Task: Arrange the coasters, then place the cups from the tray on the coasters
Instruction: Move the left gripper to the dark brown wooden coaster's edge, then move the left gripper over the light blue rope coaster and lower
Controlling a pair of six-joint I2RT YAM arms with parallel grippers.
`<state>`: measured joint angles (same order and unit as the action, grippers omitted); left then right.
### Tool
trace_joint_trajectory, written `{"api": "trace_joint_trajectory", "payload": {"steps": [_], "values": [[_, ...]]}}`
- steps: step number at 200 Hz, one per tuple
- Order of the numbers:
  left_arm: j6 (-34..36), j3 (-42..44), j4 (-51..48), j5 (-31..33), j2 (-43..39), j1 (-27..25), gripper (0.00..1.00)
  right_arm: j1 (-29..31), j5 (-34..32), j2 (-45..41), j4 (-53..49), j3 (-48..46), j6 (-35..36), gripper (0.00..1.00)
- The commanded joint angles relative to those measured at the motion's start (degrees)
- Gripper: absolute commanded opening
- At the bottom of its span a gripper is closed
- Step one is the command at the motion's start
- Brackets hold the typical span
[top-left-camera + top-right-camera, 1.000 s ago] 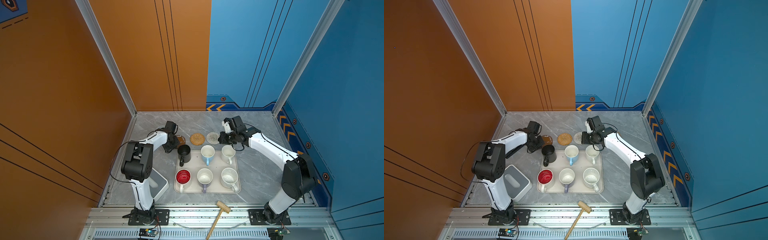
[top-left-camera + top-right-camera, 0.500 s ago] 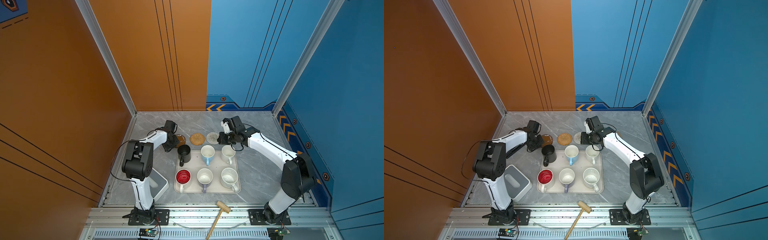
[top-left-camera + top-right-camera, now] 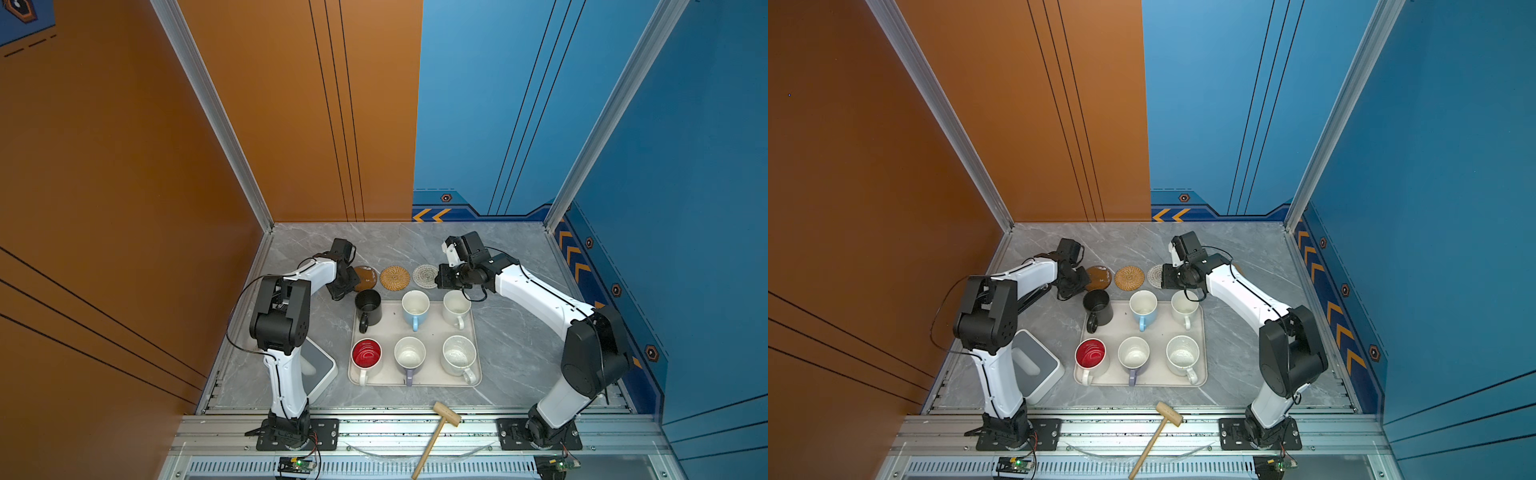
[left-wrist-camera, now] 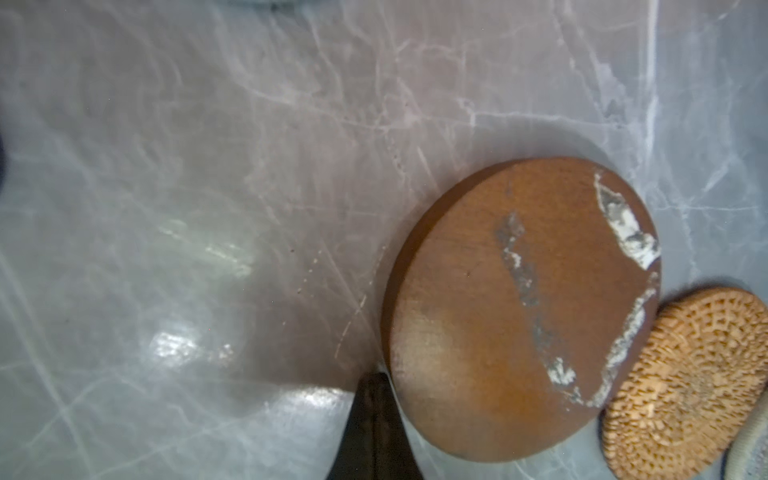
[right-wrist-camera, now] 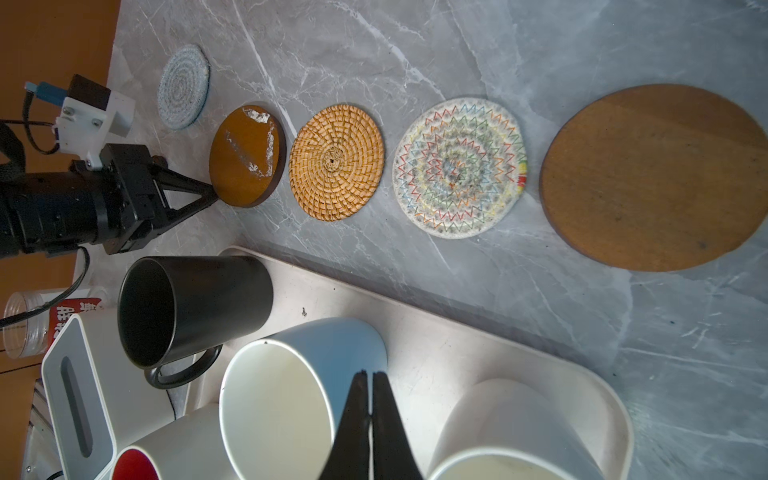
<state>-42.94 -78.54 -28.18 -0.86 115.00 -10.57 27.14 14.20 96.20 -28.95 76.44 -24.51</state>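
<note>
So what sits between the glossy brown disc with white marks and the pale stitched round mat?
A round tan woven rattan coaster, clearest in the right wrist view.

Mugs, 6 on the tray (image 3: pixel 432 332): black mug (image 3: pixel 368 306), light blue mug (image 3: pixel 415 309), plain white mug (image 3: pixel 456 307), red-lined mug (image 3: pixel 366 357), lavender mug (image 3: pixel 409 358), speckled mug (image 3: pixel 458 357).

Tray, 1.

Coasters, 5 counted in the right wrist view: pale spiral coaster (image 5: pixel 183 86), glossy brown coaster (image 5: pixel 247 156), rattan coaster (image 5: pixel 336 162), stitched spiral coaster (image 5: pixel 459 168), matte brown coaster (image 5: pixel 656 178).

Wooden mallet (image 3: pixel 446 414), 1.

White-and-grey box (image 3: pixel 1034 365), 1.

Clear jar (image 5: pixel 29 324), 1.

Robot arms, 2: left arm (image 3: pixel 286 316), right arm (image 3: pixel 540 295).
</note>
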Motion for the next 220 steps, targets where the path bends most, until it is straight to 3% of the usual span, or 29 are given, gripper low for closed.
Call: {"api": "trace_joint_trajectory", "payload": {"steps": [1,120,182,220], "values": [[0.75,-1.40,-1.04,-1.51,2.41,-0.49,0.02,0.55,-1.61,1.00,-1.55,1.60,-0.93,0.00],[-1.62,-5.22,-0.29,-3.02,3.92,-1.48,0.02,0.55,-1.62,1.45,-1.72,1.65,-0.89,0.00],[-2.24,-3.72,-0.31,-0.89,-2.88,-0.16,0.02,0.55,-1.28,2.04,-1.55,1.86,-0.56,0.00],[-1.13,-6.98,-1.89,0.23,-4.92,0.98,0.02,0.64,-0.91,2.22,-1.02,1.95,-0.80,0.00]]}}
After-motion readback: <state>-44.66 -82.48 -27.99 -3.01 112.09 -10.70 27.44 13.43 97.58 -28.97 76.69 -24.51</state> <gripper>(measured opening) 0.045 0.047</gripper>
